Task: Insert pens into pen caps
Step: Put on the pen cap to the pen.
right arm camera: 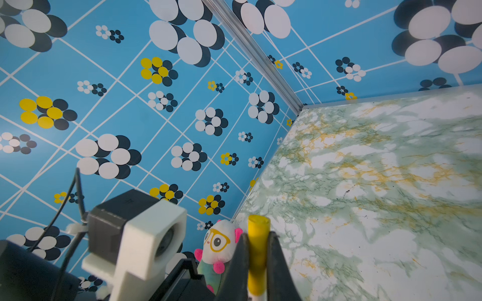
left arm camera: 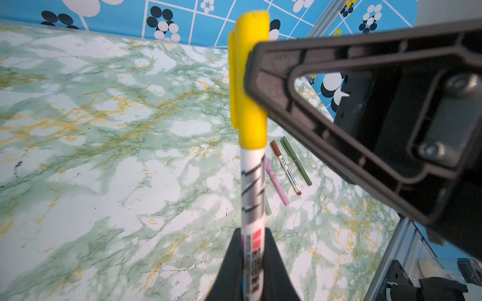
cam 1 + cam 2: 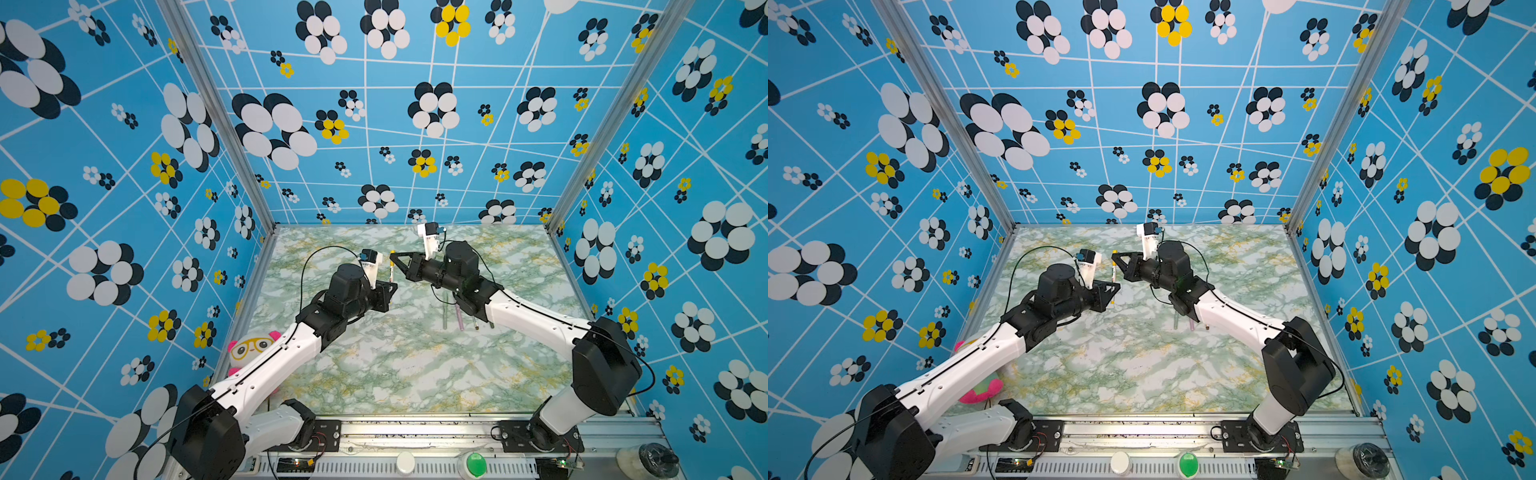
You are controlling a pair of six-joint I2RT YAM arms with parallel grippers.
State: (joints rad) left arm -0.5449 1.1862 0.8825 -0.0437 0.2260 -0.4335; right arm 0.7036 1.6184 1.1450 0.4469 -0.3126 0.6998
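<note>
1. Blue walls (image 3: 415, 124) printed with black, white and yellow flowers enclose a green-veined marble tabletop (image 3: 395, 374). A plush panda (image 3: 249, 349) sits at its lower left in a top view.
2. The left gripper (image 2: 253, 250), at the bottom centre of the left wrist view, is clamped on the white printed barrel of the yellow pen (image 2: 253, 187), which runs up the frame.
3. The right gripper (image 1: 257, 250) is pinched on the yellow cap (image 2: 249, 78), which sits over the pen's upper end.
4. In both top views, pen and cap meet just below frame centre, raised off the table between the two arms.
5. Further out, right of centre in the left wrist view, lie the pink pen (image 2: 277, 182), brown pen (image 2: 287, 169) and dark green pen (image 2: 297, 161). The pale grey-green pen (image 2: 268, 208) is partly hidden behind the held barrel. All four look capped.
6. The step in hand seems to be seating the last pen in its cap; whether it is fully home cannot be told. The next move calls for the right grip to let go of the cap. The pen then goes beside the others.
</note>
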